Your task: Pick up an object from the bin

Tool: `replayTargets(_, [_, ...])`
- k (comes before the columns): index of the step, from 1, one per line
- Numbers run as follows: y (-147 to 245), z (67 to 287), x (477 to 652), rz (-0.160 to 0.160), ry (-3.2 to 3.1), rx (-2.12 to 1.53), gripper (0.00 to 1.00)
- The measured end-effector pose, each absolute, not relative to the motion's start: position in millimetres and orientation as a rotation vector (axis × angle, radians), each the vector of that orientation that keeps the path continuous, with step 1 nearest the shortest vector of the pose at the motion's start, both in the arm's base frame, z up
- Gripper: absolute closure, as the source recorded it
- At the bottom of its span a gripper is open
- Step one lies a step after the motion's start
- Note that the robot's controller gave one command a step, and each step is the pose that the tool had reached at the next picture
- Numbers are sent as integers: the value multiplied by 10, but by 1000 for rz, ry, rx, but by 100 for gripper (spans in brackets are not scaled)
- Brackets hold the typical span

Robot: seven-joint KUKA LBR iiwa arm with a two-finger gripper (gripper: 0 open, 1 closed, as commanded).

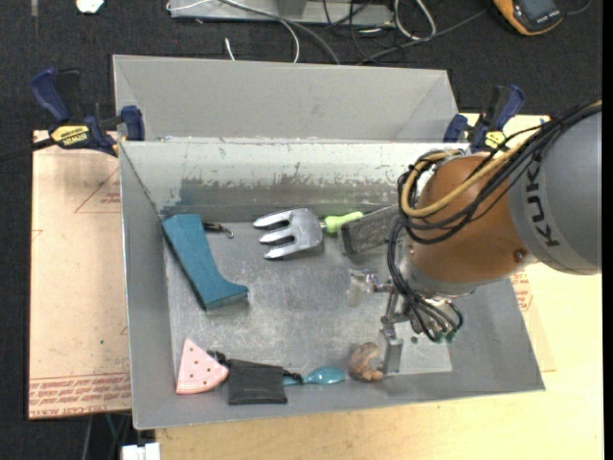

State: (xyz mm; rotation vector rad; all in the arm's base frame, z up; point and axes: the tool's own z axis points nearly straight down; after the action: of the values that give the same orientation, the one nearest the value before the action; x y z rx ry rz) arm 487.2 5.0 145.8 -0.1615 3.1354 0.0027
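The grey metal bin (144, 286) holds a few loose things spread over its floor. The arm (565, 199) comes in from the right, its orange cover (465, 223) hung with cables and standing over the bin's right half. Next in size is a blue block (201, 262), lying slantwise at the left; towards the back wall, at the middle, is a silver fork-shaped tool (287, 233) with a green handle. Along the front wall lie a black piece (257, 383), a pink wedge (198, 369) to its left in the corner, and a small teal piece (324, 378) to its right. The gripper (389, 355) is down at the floor near the front wall, right of centre; whether it is released or clenched I cannot tell. Just to its left lies a small brown lump (364, 361) — rounded, close against it — and nothing shows as grasped.
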Motion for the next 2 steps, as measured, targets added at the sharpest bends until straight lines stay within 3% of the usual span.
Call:
replayTargets(1, [-618, 1084, 4840, 6, 3127, -199, 0])
replayTargets(2, [-327, 1194, 4810, 7, 3137, -127, 0])
